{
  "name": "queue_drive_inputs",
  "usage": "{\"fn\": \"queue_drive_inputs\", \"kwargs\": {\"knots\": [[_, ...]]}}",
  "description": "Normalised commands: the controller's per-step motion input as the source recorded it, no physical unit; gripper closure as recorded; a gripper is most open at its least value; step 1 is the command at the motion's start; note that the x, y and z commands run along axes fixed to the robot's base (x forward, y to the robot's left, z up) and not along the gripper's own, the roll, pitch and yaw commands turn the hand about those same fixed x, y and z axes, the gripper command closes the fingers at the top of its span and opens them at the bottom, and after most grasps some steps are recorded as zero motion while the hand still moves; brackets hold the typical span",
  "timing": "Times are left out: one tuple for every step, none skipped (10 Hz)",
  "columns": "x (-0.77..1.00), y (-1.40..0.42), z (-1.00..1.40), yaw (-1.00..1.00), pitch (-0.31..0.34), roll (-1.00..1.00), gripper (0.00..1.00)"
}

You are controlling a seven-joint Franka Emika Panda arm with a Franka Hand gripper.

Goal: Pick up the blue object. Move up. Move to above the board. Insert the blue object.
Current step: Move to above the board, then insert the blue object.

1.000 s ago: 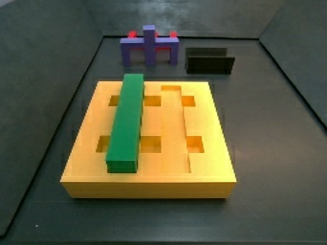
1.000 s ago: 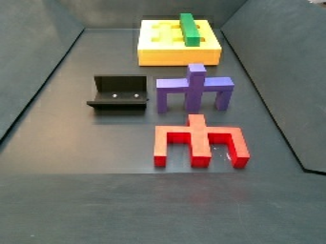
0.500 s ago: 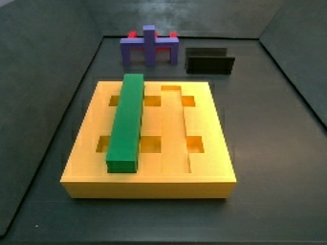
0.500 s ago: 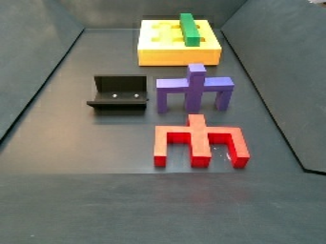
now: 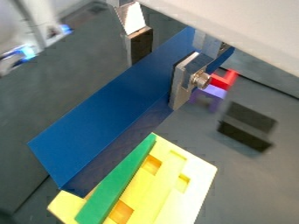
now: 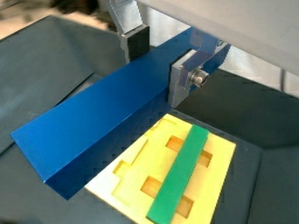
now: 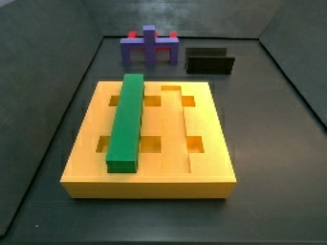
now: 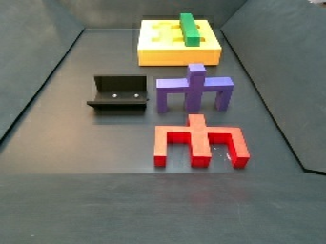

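In both wrist views the blue object (image 5: 111, 122) (image 6: 105, 122), a long dark-blue bar, sits between the silver fingers of my gripper (image 5: 162, 68) (image 6: 160, 63). The gripper is shut on it near one end. The bar hangs high above the floor, and the yellow board (image 5: 193, 175) (image 6: 138, 164) lies below its free end. A green bar (image 5: 117, 188) (image 6: 181, 175) lies in one of the board's grooves. Both side views show the board (image 7: 147, 182) (image 8: 178, 54) with the green bar (image 7: 125, 120) (image 8: 189, 29), but neither the gripper nor the blue object.
A purple stand (image 7: 151, 48) (image 8: 193, 91) stands beyond the board. The black fixture (image 7: 211, 61) (image 8: 117, 93) (image 5: 246, 127) stands beside it. A red piece (image 8: 197, 141) (image 5: 222, 79) lies flat on the dark floor. Grey walls enclose the floor.
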Motion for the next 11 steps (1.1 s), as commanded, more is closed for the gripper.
{"fn": "queue_drive_inputs", "kwargs": {"knots": [[0.10,-0.04,0.02,0.69,0.271,0.20,1.00],[0.09,-0.04,0.02,0.32,0.188,0.17,1.00],[0.17,-0.01,-0.42,0.00,-0.039,-0.04,1.00],[0.19,0.00,-0.60,0.00,-0.124,-0.13,1.00],[0.22,0.00,-0.69,0.00,-0.161,-0.18,1.00],[0.27,0.00,-0.68,0.00,-0.163,-0.19,1.00],[0.27,0.00,-0.72,0.00,-0.154,-0.17,1.00],[0.06,-0.17,-0.77,0.06,-0.239,0.00,1.00],[0.08,-0.18,-0.78,0.11,-0.220,0.06,1.00],[0.14,-0.16,-0.83,0.08,-0.181,0.07,1.00],[0.18,-0.16,-0.75,0.04,-0.091,0.18,1.00]]}}
